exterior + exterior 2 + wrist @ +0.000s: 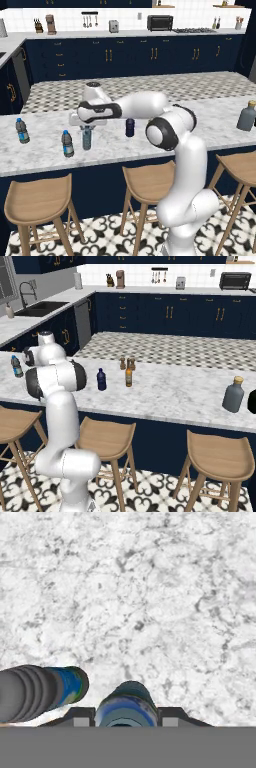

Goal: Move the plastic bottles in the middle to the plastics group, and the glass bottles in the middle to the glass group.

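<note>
The slim pale teal bottle (87, 139) stands upright on the marble counter (45, 155), just right of a clear water bottle (67, 144) with a blue label. My gripper (86, 128) reaches down over its top. In the hand view, the teal bottle (126, 708) sits between the fingers (82, 717), which press against its sides, so the gripper (126, 718) is shut on it. The water bottle (45, 691) is close on the left. A second water bottle (22, 131) stands further left. The navy bottle (130, 127) and the amber bottle (128, 376) stand mid-counter. The grey-blue bottle (247, 116) is far right.
Two short brown shakers (127, 363) stand behind the amber bottle. Wooden stools (147, 184) line the counter's near edge. A dark object (252, 401) shows at the right edge beside the grey-blue bottle (233, 394). My arm hides the left counter in the right base view.
</note>
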Controlling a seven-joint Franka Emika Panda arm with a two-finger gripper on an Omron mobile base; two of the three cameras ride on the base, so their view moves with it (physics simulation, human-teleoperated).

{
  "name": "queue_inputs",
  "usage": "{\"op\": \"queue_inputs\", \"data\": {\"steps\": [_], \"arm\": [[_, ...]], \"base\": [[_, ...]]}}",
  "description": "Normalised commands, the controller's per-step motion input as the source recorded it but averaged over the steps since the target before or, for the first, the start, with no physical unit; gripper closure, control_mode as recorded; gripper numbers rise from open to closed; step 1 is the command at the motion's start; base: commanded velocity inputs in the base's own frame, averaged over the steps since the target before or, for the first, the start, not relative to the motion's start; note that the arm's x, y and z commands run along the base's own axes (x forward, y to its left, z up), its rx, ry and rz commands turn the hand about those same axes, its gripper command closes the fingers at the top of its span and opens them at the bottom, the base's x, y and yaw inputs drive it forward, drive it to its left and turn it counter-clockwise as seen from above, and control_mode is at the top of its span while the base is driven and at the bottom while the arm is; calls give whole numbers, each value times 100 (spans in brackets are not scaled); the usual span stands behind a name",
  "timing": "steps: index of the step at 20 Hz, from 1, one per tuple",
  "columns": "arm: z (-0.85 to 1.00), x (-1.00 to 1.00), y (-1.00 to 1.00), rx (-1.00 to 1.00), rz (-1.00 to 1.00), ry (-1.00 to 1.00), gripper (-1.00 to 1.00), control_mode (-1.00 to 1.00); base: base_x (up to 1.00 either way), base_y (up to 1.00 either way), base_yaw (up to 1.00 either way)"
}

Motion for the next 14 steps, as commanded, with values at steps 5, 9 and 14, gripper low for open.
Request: {"op": "queue_inputs", "data": {"steps": [5, 9, 14], "arm": [[-3, 49, 14, 0, 0, 0, 100, -100], [-11, 41, 18, 0, 0, 0, 100, -100], [-20, 27, 27, 0, 0, 0, 100, -100]], "base": [[0, 0, 0], [0, 0, 0], [0, 0, 0]]}}
